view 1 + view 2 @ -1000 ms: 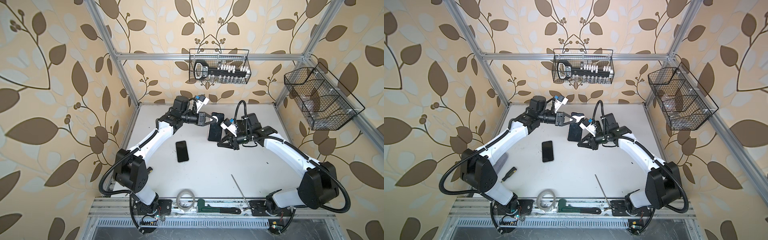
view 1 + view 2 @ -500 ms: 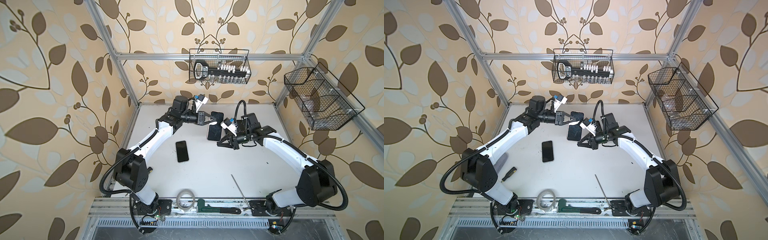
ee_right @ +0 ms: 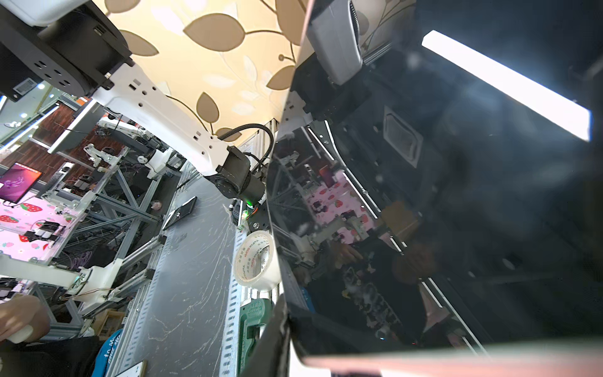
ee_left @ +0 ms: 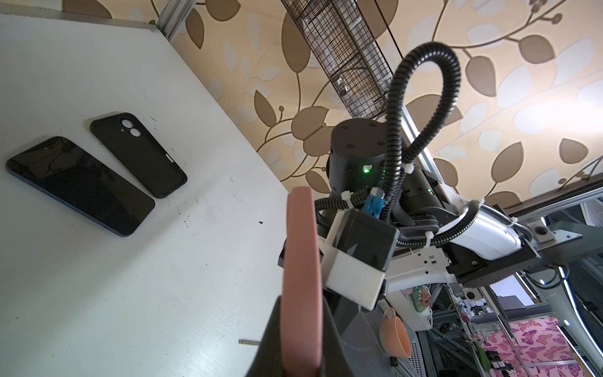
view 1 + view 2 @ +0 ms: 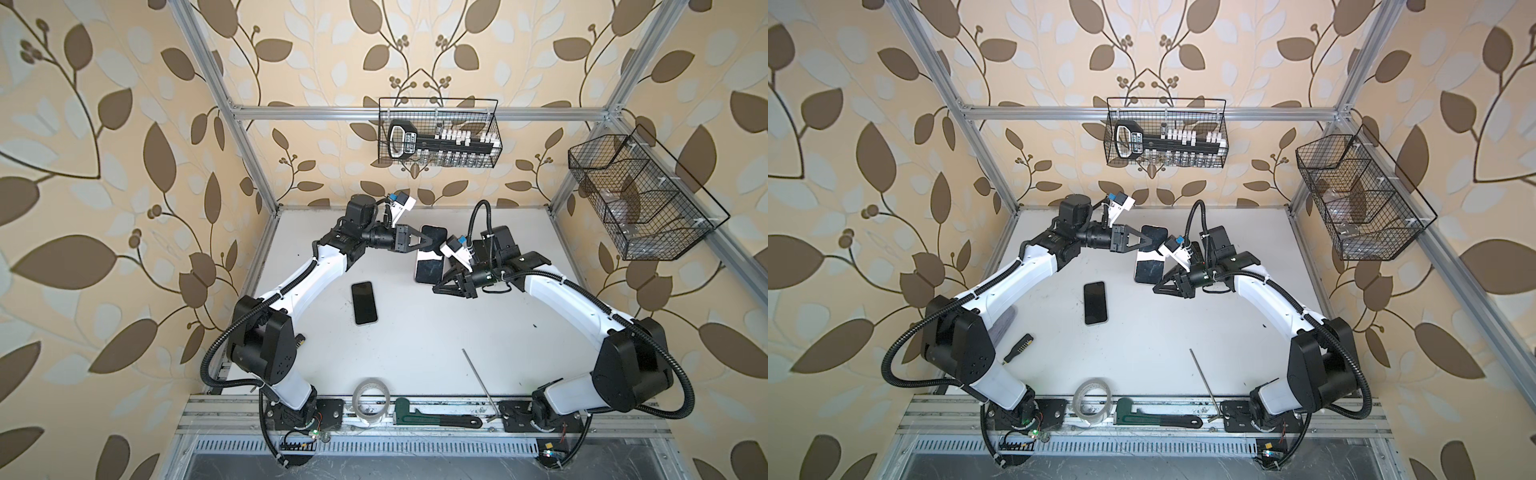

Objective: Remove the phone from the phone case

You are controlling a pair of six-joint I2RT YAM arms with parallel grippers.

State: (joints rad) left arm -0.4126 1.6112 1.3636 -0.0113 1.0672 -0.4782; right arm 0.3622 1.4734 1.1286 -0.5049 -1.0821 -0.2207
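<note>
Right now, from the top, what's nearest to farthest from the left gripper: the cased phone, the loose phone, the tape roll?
1. cased phone, clamped in the left gripper.
2. loose phone, flat on mid-table.
3. tape roll, on the front rail.

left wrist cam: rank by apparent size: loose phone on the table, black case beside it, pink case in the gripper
1. loose phone
2. black case, clearly smaller
Unranked: pink case. It is edge-on and right at the lens, so it covers about as much of the frame as the phone.
</note>
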